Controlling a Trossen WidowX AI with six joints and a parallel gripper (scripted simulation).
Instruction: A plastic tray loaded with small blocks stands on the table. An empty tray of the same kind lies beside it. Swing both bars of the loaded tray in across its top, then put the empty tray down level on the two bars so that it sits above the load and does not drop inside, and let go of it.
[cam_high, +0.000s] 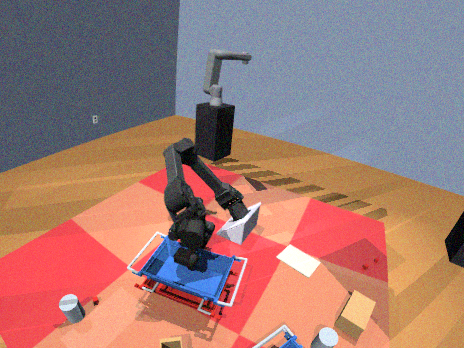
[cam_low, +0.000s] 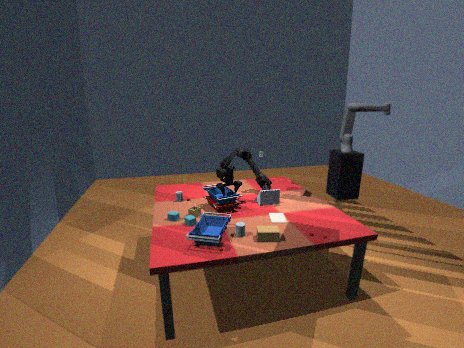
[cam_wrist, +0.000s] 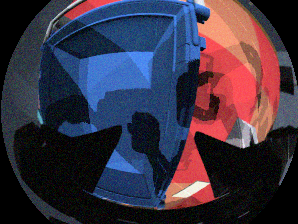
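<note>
The empty blue tray (cam_high: 187, 270) sits on top of the red loaded tray (cam_high: 175, 295), which shows only as red edges and parts of its bars beneath it. The blue tray looks about level, and its own white wire bars (cam_high: 145, 252) stick out at both ends. The stack also shows in the exterior view (cam_low: 220, 194). My gripper (cam_high: 190, 259) is open, just above the blue tray's far rim. In the wrist view the blue tray (cam_wrist: 113, 90) fills the left side. Its side wall (cam_wrist: 186, 76) runs between my spread fingers (cam_wrist: 149, 163). The load is hidden, but parts of the red tray's bars show.
A second blue tray (cam_low: 209, 227) lies near the table's front. A white wedge (cam_high: 242, 222) stands right of my arm. A white sheet (cam_high: 298, 260), a tan box (cam_high: 357, 312), grey cylinders (cam_high: 71, 307) and teal cubes (cam_low: 173, 216) are scattered around. Another arm on a black pedestal (cam_high: 215, 130) stands behind the table.
</note>
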